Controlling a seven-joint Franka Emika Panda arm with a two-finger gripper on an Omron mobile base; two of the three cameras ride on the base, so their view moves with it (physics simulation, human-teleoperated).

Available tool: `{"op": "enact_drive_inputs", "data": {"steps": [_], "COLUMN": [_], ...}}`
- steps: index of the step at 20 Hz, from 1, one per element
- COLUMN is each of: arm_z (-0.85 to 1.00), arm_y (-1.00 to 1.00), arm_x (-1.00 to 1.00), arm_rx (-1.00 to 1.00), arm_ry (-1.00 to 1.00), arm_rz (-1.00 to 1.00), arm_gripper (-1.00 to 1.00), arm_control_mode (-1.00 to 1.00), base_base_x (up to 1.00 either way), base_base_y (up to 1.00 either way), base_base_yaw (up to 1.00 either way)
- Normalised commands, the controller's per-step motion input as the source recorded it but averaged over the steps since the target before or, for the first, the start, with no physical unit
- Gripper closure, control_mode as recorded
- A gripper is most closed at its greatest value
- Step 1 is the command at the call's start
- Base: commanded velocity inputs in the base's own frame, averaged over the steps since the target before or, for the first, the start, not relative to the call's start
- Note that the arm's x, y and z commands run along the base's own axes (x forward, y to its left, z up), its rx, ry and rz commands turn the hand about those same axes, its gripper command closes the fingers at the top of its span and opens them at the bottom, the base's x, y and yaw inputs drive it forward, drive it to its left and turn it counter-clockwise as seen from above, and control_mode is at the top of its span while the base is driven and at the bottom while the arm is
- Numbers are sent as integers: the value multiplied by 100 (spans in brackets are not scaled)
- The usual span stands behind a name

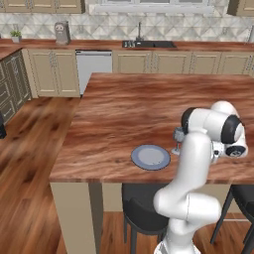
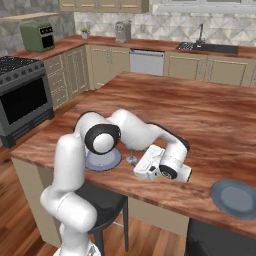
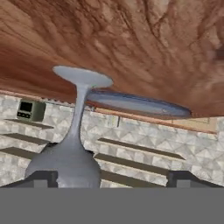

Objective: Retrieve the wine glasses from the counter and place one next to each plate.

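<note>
Grey-blue and opaque, the wine glass is the nearest thing to your gripper. In the hand view it looks upside down, with its round bowl low in the frame between the two dark fingertips. One tip is right at the bowl. The other is well off to the side, so the fingers look wide open and are not squeezing anything.

The glass has a thin stem and a flat round foot. The foot sits on the island, so the glass stands by itself. Just beside it is a flat round plate, grey-blue with a paler middle. You can see both near the middle of the left base view.

I think this step is putting down the first glass, and it looks almost done. Next, pull the hand straight back. The stem is thin and a bump could tip the glass over.

The island top is red-brown wood with wavy lines. The second plate, at the lower right of the right base view, has no glass beside it. Far back, along the top of the frame, is the counter.
</note>
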Motion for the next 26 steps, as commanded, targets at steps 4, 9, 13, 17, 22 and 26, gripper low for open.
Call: {"op": "enact_drive_inputs", "data": {"steps": [4, 9, 13, 17, 22, 26], "arm_z": [88, 97, 100, 100, 72, 36], "arm_y": [0, 2, 1, 0, 5, 50], "arm_x": [-51, -43, -58, -73, -96, -100], "arm_rx": [9, 3, 9, 11, 1, -2], "arm_ry": [-32, -22, -20, -9, -12, -2], "arm_rz": [-10, -5, 0, 0, 0, -11], "arm_gripper": [-100, -100, -100, -100, -100, -100], "arm_control_mode": [-100, -100, -100, -100, -100, -100], "base_base_x": [0, 0, 0, 0, 0, 0], "base_base_y": [0, 0, 0, 0, 0, 0], "base_base_yaw": [0, 0, 0, 0, 0, 0]}}
